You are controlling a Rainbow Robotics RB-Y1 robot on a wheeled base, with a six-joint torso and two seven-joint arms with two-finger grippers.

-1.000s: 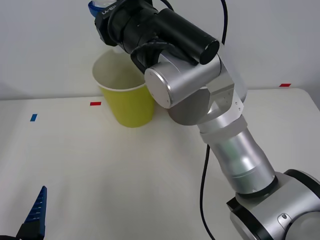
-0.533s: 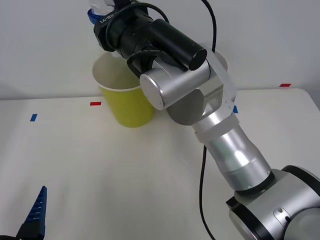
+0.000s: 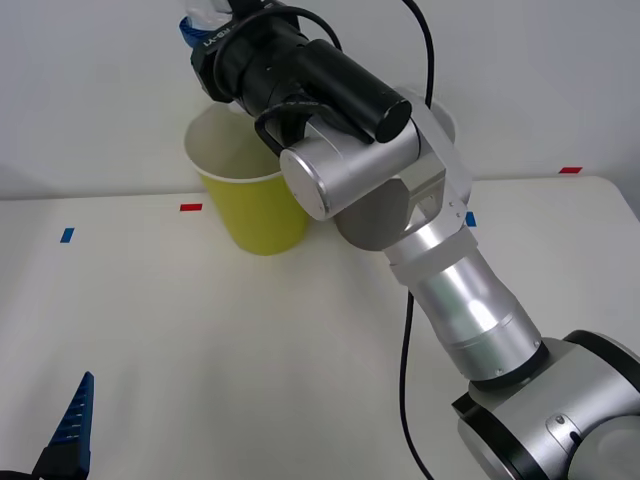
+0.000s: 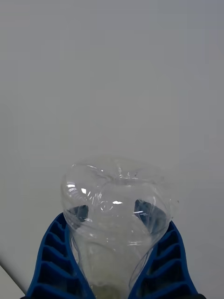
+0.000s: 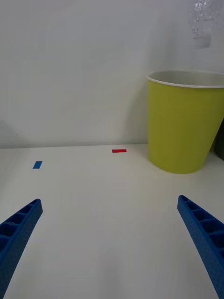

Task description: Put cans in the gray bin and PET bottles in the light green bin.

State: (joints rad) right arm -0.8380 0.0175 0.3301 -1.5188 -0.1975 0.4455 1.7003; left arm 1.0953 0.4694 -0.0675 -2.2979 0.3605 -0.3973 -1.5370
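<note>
Left gripper [image 5: 112, 243]: well above the table's [image 3: 200, 350] near left corner, fingers spread wide, nothing between them.
Right gripper [image 4: 112, 261]: raised above the light green bin [image 3: 250, 190], blue fingers pinching the PET bottle [image 4: 116, 219].
PET bottle: clear, crinkled, label-less, cap end pointing down over the bin's mouth.
Light green bin: upright near the table's far edge, white inside, contents not visible.
Gray bin [image 3: 440, 125]: just beside it, mostly hidden behind the right arm.

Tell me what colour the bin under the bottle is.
Yellow-green bin, white inside; clearest in the left wrist view.
</note>
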